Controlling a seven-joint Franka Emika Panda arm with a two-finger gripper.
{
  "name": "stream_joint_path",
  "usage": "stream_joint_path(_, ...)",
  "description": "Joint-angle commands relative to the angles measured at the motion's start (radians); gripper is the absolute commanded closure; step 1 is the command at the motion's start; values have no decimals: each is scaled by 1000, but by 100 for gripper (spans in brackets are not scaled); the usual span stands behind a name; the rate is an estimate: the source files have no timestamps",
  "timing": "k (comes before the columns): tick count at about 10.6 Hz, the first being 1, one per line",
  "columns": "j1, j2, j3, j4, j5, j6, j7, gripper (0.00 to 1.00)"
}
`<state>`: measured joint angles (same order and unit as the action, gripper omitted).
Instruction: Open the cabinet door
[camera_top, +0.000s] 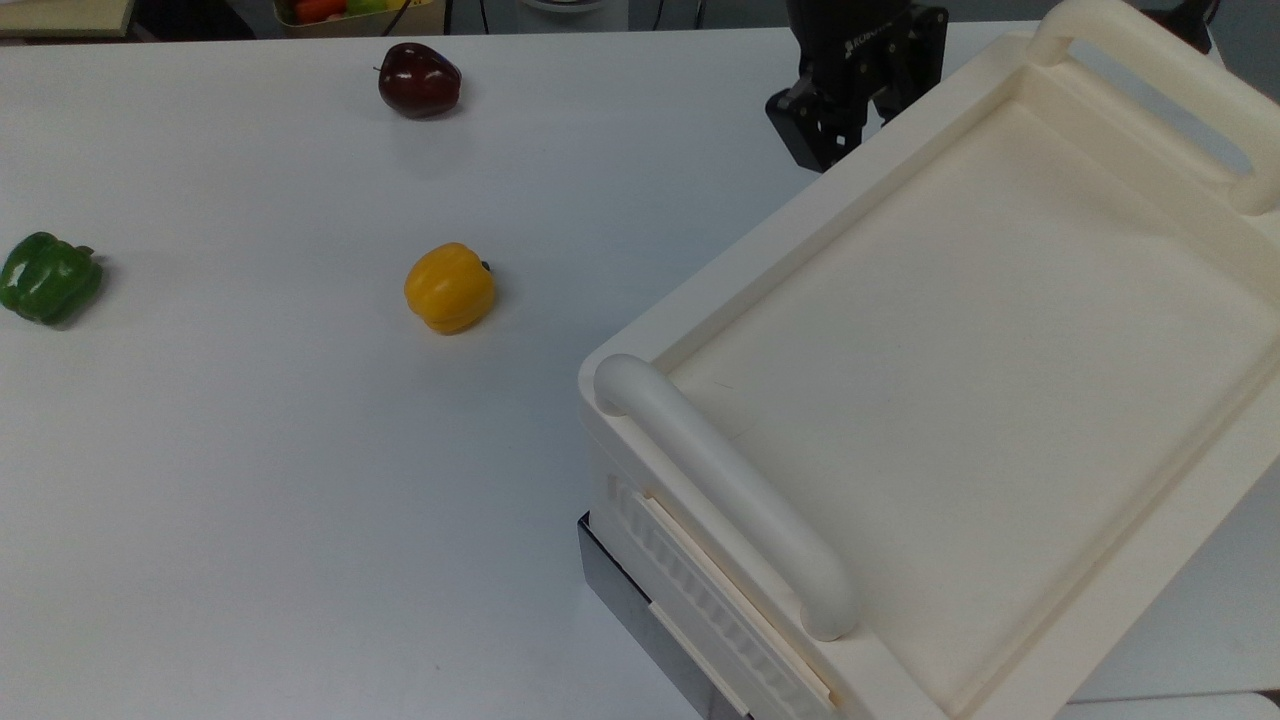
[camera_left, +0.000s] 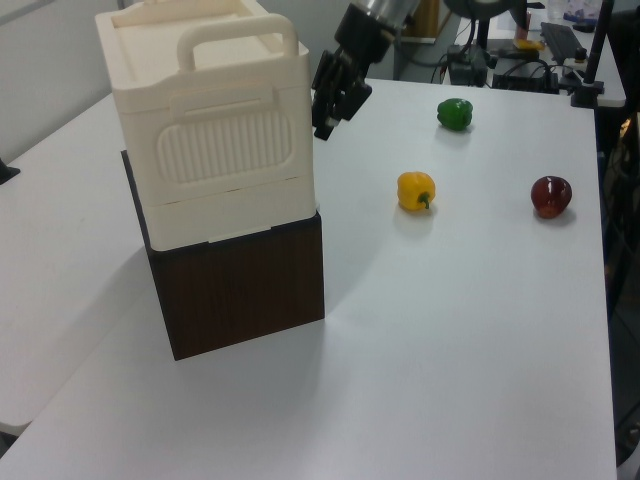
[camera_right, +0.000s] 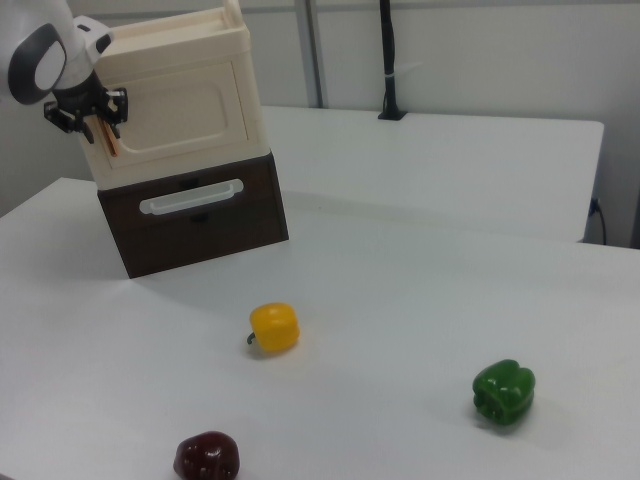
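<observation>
The white surface (camera_right: 420, 260) carries a cream cabinet (camera_left: 210, 130) standing on a dark brown base (camera_right: 195, 215). The cabinet door (camera_right: 175, 110), a flat cream panel, faces the right view's camera and lies flush in its frame, with its slim copper strip handle (camera_right: 108, 138) along the edge at the right view's left. The hand (camera_right: 88, 118) hangs at that same edge, right against the handle; in the left view it sits just beside the cabinet's right-hand edge. Its fingers are apart. A green pepper (camera_right: 503, 393), a yellow pepper (camera_right: 274, 327) and a dark red apple (camera_right: 206, 457) lie well apart from the cabinet.
</observation>
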<state>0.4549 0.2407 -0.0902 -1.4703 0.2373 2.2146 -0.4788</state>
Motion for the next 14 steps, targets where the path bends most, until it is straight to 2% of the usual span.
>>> stream_joint_path(1, 27, 15, -5, 8, -27, 20, 19, 78)
stream_joint_path(2, 25, 17, -5, 8, -27, 31, 19, 82)
stream_joint_path(5, 18, 17, -6, 8, -42, 62, 22, 84)
stream_joint_path(7, 16, 15, -11, 7, -52, 62, 20, 93)
stream_joint_path(9, 14, -6, -14, -2, -52, 44, 16, 97)
stream_joint_path(11, 2, -14, -14, -25, -52, 28, 11, 98)
stream_joint_path(14, -28, -34, -14, -28, -49, -85, -35, 99)
